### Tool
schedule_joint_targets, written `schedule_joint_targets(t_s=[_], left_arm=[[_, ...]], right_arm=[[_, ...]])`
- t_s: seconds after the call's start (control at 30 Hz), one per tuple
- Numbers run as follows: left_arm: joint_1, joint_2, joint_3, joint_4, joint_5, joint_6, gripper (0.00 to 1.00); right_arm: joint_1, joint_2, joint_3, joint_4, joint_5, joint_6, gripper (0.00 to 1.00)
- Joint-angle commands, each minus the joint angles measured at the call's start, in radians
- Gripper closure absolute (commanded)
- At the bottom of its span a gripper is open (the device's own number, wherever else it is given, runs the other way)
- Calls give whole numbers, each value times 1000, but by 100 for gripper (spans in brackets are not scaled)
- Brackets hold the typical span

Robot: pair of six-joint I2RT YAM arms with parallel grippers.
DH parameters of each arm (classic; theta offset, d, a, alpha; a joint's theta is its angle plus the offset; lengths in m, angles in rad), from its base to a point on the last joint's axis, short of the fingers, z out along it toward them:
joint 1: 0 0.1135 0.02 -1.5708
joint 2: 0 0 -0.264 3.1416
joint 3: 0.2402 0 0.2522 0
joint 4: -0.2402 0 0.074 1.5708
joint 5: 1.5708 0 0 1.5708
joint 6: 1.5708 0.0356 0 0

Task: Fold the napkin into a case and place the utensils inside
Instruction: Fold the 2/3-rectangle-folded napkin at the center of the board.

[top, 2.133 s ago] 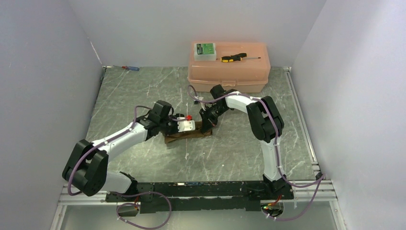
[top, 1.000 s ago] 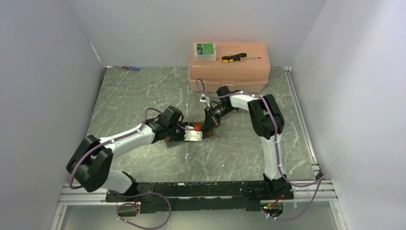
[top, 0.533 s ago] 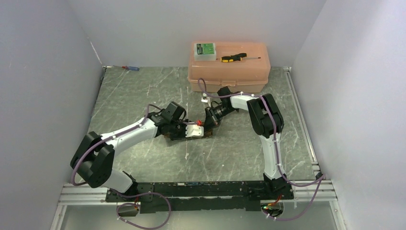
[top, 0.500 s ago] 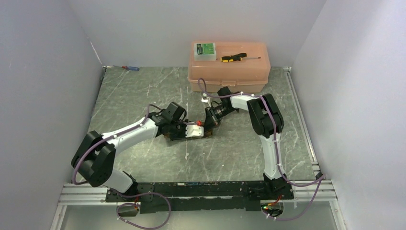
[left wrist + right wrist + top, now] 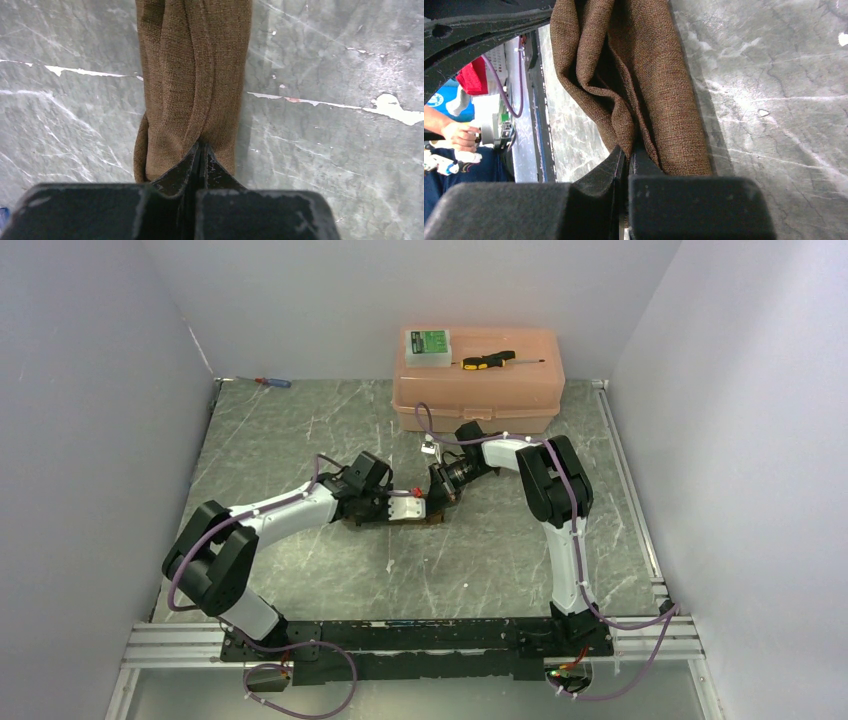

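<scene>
While it's bunched up into a long narrow strip, the napkin (image 5: 195,75) honestly looks more like a rolled rope than a flat cloth. It's dark brown with a coarse visible weave, soft, and has deep lengthwise folds running down it. From the right wrist view you can see the layers gaping open a bit on one side, with a shadowy hollow between them.

It's lying on the table (image 5: 325,60), which is grey-green marble-look stuff, scratched and chipped with white flecks. In the top view it's roughly mid-table, mostly hidden under the two wrists, well in front of the pink box (image 5: 478,380) with the yellow-handled screwdriver (image 5: 487,360) on its lid.

The left gripper (image 5: 200,147) has its black wedge-shaped fingers pressed together, pinching a fold at one end of the strip. The right gripper (image 5: 626,150) is doing the same at the other end, fingers together with cloth layers nipped between the tips. So the cloth runs between the two of them.
</scene>
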Motion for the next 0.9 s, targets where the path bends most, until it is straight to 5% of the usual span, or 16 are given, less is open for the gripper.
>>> schedule_joint_targets(t_s=[0.0, 0.43, 0.7, 0.87], left_arm=[[8, 8, 14, 58, -3, 25, 97], [48, 54, -63, 216, 1, 116, 97], [85, 30, 106, -10, 41, 34, 95], [90, -13, 224, -147, 66, -24, 78]], right_arm=[[-5, -33, -13, 16, -26, -32, 100], [-3, -114, -80, 45, -26, -7, 100], [-8, -67, -63, 82, 30, 55, 100], [-9, -47, -66, 117, 40, 92, 100]])
